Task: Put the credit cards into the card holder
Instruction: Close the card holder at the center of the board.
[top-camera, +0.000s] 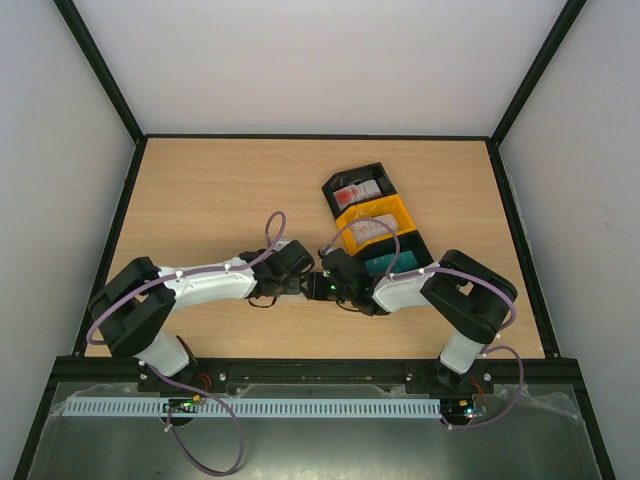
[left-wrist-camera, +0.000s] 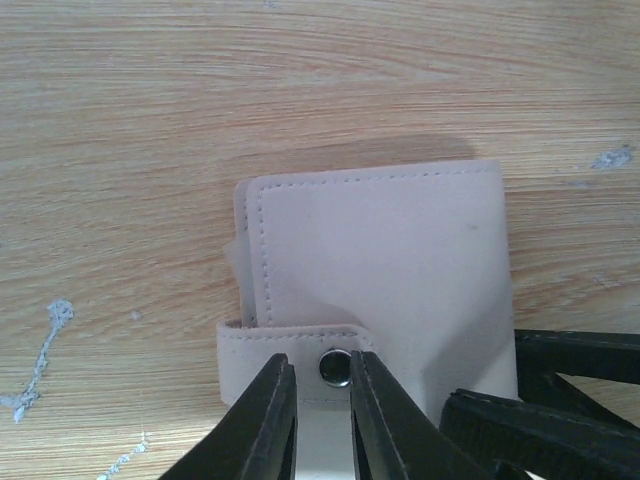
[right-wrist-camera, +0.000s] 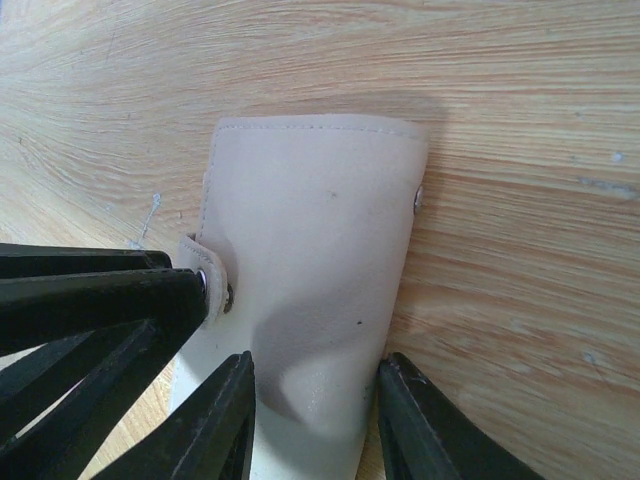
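Closest to the left wrist lens, the left tool (left-wrist-camera: 322, 365) has its two black fingers drawn almost together. They pinch the strap (left-wrist-camera: 265, 345) of the card holder (left-wrist-camera: 400, 260) right at its round metal snap (left-wrist-camera: 335, 367). The card holder is folded shut, pale beige with stitched edges, and sits between the two arms near the front middle of the wooden tabletop (top-camera: 220, 200). Whether it rests on the wood or hangs just above it cannot be told.

To its right, the right tool (right-wrist-camera: 316, 360) stands partly open, one finger over the card holder's face and the other by its edge.

Further right, three bins stand in a slanted row holding the credit cards (top-camera: 357, 192). White cards with red print lie in the far black bin (top-camera: 350, 175), pale ones in the orange bin (top-camera: 400, 212), and teal ones in the near black bin (top-camera: 412, 246).
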